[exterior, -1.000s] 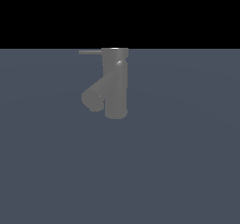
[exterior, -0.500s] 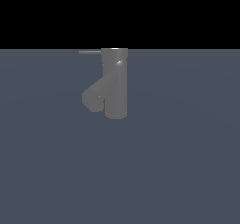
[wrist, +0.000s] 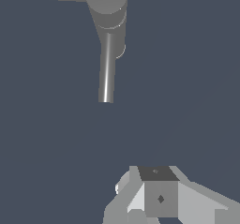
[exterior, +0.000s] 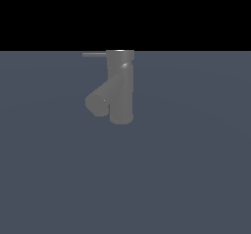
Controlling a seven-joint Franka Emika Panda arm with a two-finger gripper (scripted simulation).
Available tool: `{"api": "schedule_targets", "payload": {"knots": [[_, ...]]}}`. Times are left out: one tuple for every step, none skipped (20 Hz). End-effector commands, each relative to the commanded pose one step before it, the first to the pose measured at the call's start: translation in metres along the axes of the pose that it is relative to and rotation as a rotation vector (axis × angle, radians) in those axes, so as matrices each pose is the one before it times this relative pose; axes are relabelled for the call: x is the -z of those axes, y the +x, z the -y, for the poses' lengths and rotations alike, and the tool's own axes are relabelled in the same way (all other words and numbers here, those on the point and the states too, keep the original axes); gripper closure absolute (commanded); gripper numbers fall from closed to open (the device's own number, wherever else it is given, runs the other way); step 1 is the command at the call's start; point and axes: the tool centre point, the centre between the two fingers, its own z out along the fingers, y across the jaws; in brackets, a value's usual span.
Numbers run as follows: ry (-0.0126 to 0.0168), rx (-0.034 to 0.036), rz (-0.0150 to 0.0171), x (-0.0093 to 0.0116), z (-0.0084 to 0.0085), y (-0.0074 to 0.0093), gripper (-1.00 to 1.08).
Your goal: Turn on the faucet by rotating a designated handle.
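I'm at the approach step: my gripper [wrist: 159,195] sits well apart from the faucet [exterior: 120,86], touching nothing, and I cannot tell whether its jaws are parted or closed, since the wrist view shows only its body. The faucet stands upright mid-floor in the exterior view, spout slanting down toward that view's left. The handle [exterior: 94,54] lies horizontal, its long axis running from the top rim toward that same left. Next I judge I must close in on the rod's free end and push it round
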Motion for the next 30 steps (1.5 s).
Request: {"api": "schedule_targets", "payload": {"knots": [[0.00933,-0.04902,0.00219,0.00028,0.00364,0.01232,1.08],[0.00390,-0.02233,0.00104,0.00000,0.00196,0.00551,1.08],[0.00394,-0.02349,0.00118,-0.00011,0.00219,0.00575,1.08],[0.00383,-0.02386,0.00127,-0.00022,0.00237,0.00578,1.08],[0.00367,-0.02395,0.00133,-0.00034,0.00253,0.00574,1.08],[0.00350,-0.02404,0.00139,-0.00045,0.00268,0.00570,1.08],[0.00333,-0.02412,0.00144,-0.00056,0.00284,0.00564,1.08],[0.00317,-0.02422,0.00148,-0.00068,0.00299,0.00559,1.08],[0.00300,-0.02429,0.00151,-0.00080,0.00314,0.00552,1.08],[0.00283,-0.02438,0.00153,-0.00091,0.00329,0.00545,1.08],[0.00266,-0.02445,0.00154,-0.00103,0.00344,0.00537,1.08],[0.00249,-0.02451,0.00155,-0.00114,0.00359,0.00528,1.08],[0.00232,-0.02458,0.00154,-0.00126,0.00373,0.00519,1.08],[0.00215,-0.02463,0.00152,-0.00138,0.00387,0.00509,1.08],[0.00199,-0.02470,0.00150,-0.00149,0.00401,0.00499,1.08],[0.00183,-0.02476,0.00146,-0.00161,0.00414,0.00489,1.08],[0.00167,-0.02480,0.00142,-0.00172,0.00427,0.00477,1.08],[0.00151,-0.02483,0.00136,-0.00184,0.00440,0.00465,1.08],[0.00136,-0.02488,0.00131,-0.00196,0.00452,0.00452,1.08],[0.00121,-0.02492,0.00124,-0.00207,0.00463,0.00439,1.08],[0.00107,-0.02494,0.00116,-0.00219,0.00475,0.00425,1.08],[0.00093,-0.02498,0.00108,-0.00230,0.00486,0.00411,1.08],[0.00079,-0.02500,0.00098,-0.00241,0.00496,0.00396,1.08],[0.00067,-0.02502,0.00088,-0.00253,0.00506,0.00381,1.08],[0.00055,-0.02504,0.00078,-0.00264,0.00515,0.00366,1.08],[0.00043,-0.02504,0.00067,-0.00275,0.00524,0.00349,1.08],[0.00032,-0.02505,0.00055,-0.00286,0.00532,0.00333,1.08],[0.00022,-0.02506,0.00043,-0.00298,0.00539,0.00316,1.08],[0.00013,-0.02505,0.00030,-0.00309,0.00546,0.00298,1.08],[0.00004,-0.02504,0.00017,-0.00319,0.00552,0.00280,1.08]]}}
